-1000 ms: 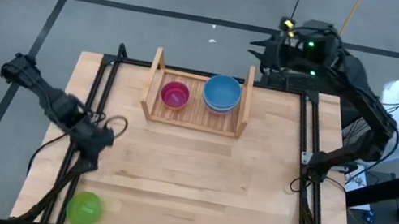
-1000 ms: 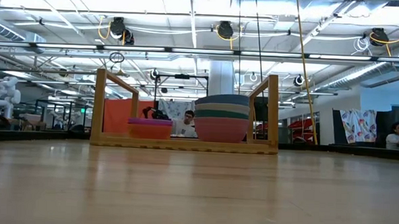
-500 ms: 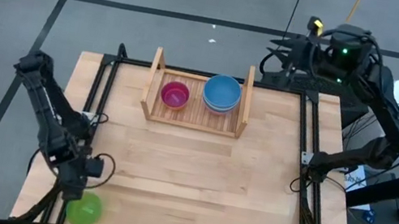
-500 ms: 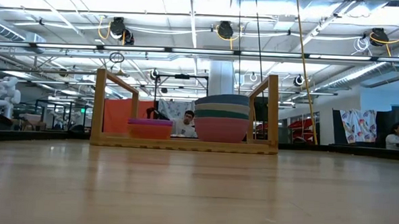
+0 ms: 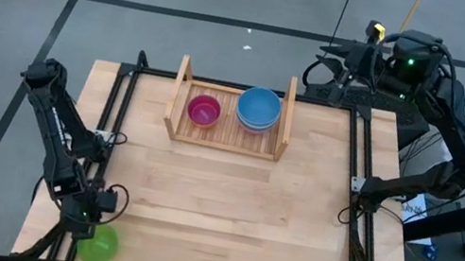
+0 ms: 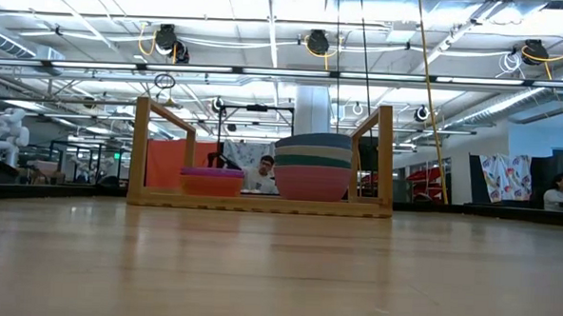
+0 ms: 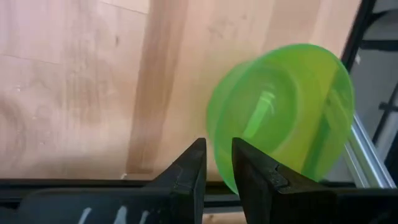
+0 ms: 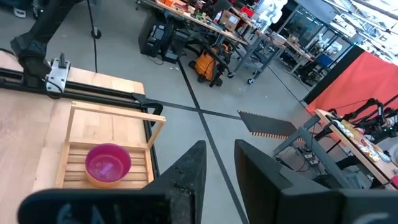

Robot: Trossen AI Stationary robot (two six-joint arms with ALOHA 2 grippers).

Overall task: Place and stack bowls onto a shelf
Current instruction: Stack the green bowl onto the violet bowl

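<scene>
Left tool (image 5: 91,223) poised at rim of green bowl (image 5: 98,244), fingers slightly apart, rim between the tips (near corner of surface (image 5: 229,207)). Shelf (image 5: 227,135) held magenta bowl (image 5: 204,109) and blue-topped stack (image 5: 258,108). Right tool (image 5: 327,59) hung beyond far edge, narrowly apart, nothing held.

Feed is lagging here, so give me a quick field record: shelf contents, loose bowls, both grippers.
shelf: two stacks of bowls
shelf left: magenta bowl on top
shelf right: blue bowl on top
loose: green bowl, near-left table corner
left gripper: at the green bowl's rim, narrow gap, not gripping
right gripper: raised beyond the table's far edge, holds nothing
</scene>
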